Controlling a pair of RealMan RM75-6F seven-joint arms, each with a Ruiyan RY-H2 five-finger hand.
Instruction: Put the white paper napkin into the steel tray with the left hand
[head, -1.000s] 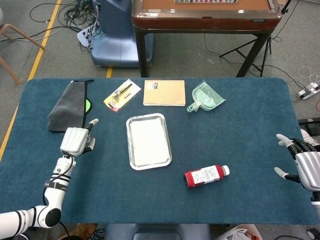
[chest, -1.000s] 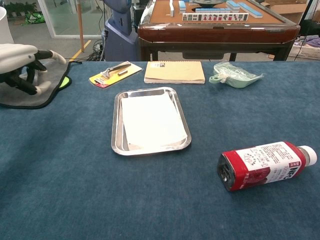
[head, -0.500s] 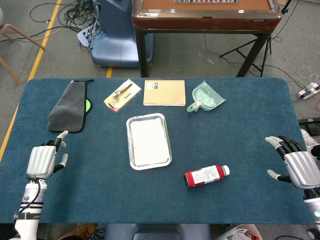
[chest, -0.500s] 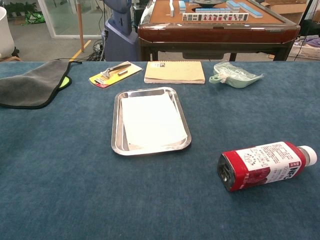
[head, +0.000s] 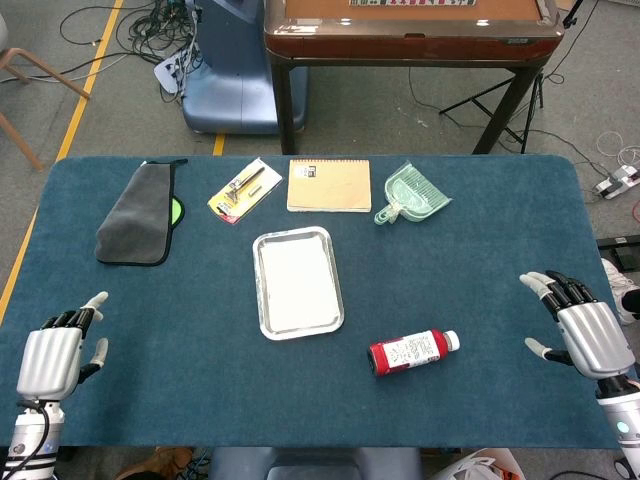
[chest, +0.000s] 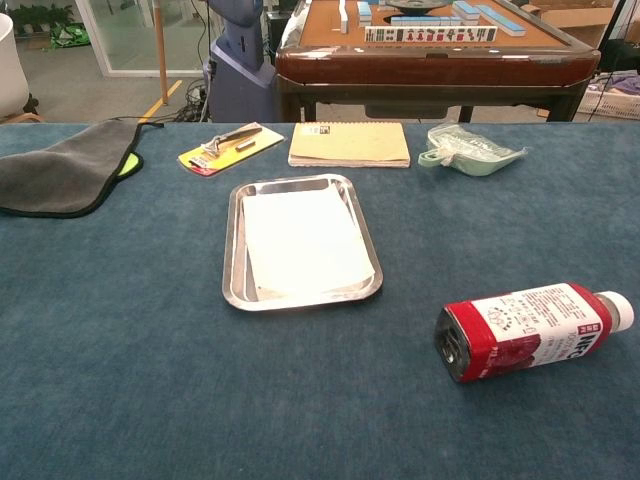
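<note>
The white paper napkin (chest: 305, 243) lies flat inside the steel tray (chest: 231, 252), near the middle of the counter (head: 470, 250). It covers most of the tray floor, and in the chest view its right corner rides slightly up the tray wall. Judged from this layout, the placement step is complete.

Change over the last second: the left hand (head: 50, 355) has withdrawn from beside the grey cloth (head: 135, 213) toward the near left corner of the counter. It now sits well apart from the tray, fingers spread and holding nothing. The right hand (head: 585, 330) has shifted slightly inward along the right edge; it is likewise spread and empty. The napkin and tray have not moved. A retreat of the left hand with the napkin at rest indicates the task is finished, with no further contact required.

View differences: the head view shows both hands and the full counter outline. The chest view shows neither hand now, but it resolves the napkin edges against the tray rim and the label of the red bottle (chest: 525, 330), which lies on its side toward the near right. Along the far edge sit a notebook (head: 329, 185), a green dustpan (head: 412, 195) and a yellow card with a tool (head: 244, 189).
</note>
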